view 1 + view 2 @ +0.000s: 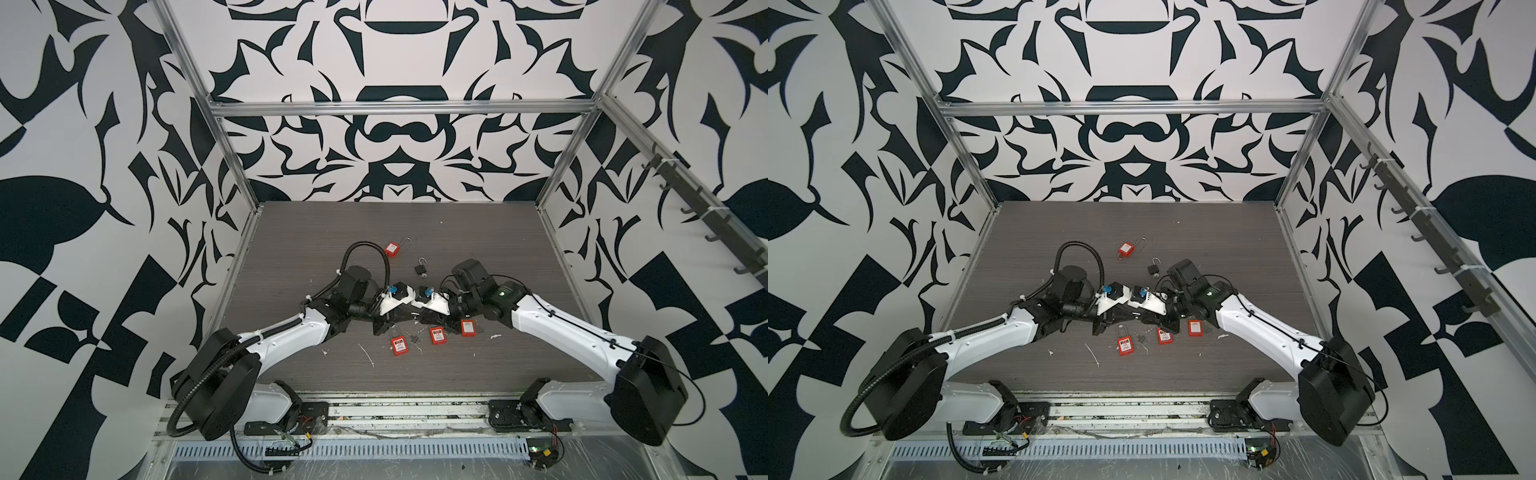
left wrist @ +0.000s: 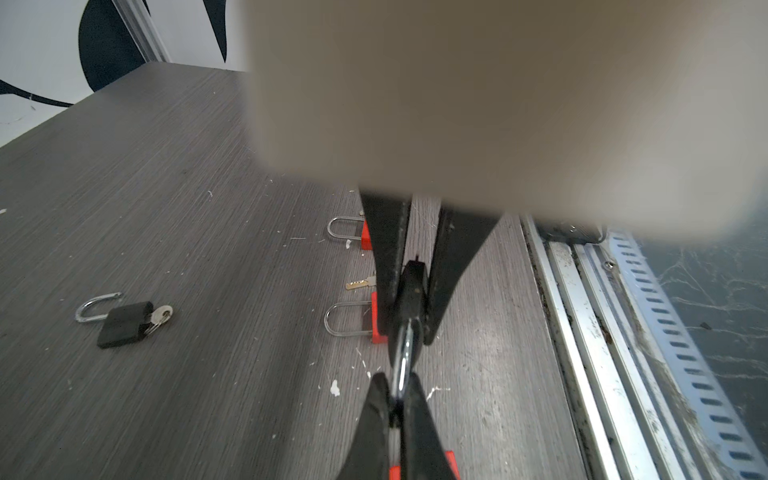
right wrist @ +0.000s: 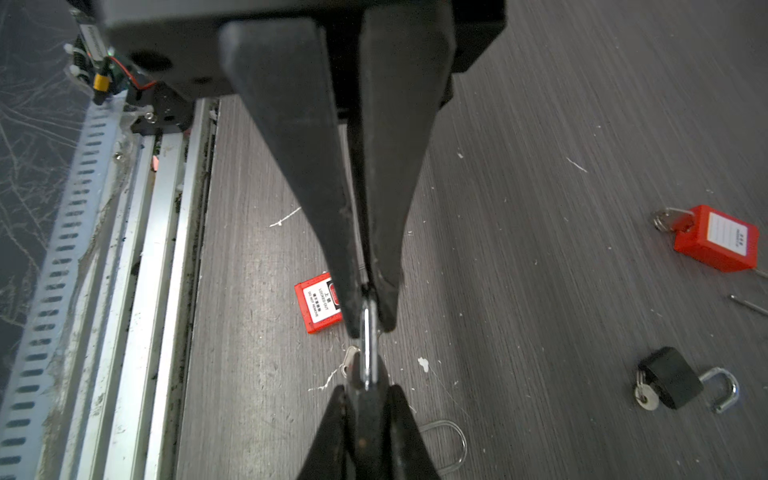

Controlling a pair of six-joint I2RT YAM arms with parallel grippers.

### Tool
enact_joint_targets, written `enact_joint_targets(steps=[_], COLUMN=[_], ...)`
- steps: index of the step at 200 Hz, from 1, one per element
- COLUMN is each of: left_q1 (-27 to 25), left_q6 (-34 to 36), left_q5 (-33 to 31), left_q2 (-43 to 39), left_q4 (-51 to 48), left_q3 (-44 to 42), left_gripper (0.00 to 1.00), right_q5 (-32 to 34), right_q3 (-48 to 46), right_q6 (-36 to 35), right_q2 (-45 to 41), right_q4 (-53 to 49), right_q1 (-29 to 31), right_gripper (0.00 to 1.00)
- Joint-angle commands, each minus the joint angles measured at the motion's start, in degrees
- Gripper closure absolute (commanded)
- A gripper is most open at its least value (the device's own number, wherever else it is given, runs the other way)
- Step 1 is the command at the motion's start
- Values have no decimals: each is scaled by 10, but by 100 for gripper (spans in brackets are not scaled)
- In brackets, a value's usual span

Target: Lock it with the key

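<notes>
Above woodgrain table, fingers seemingly pinch black padlock, chrome shackle.

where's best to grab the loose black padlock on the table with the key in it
Probably the black padlock by its body, from straight above, pinching the two side edges. It lies flat, its open shackle sticks out one end and the key out the other, so only the sides are free.

Black padlock mostly hidden between tool fingers
</notes>
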Motion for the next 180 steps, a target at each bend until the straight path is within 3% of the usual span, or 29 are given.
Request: enact_joint_targets(steps=[1,35,94,180], left_q1=[-59,-61,-64,-68], left_q6=[-11,-12,-43,-59], left_q5=[4,7,25,94], left_q2=[38,46,60,58], left_q4=[65,67,108,153], left_q3=[33,32,8,-35], left_gripper=[100,100,100,100], right_q5=[-77,-48,-11,-69], right_q3=[22,16,-20,-32], right_q6=[14,-2,0,-10], right_q2=[-15,-27,-51,-50], right_q4=[239,225,305,383], right_q1=[44,43,42,41], right_gripper=[100,100,100,100])
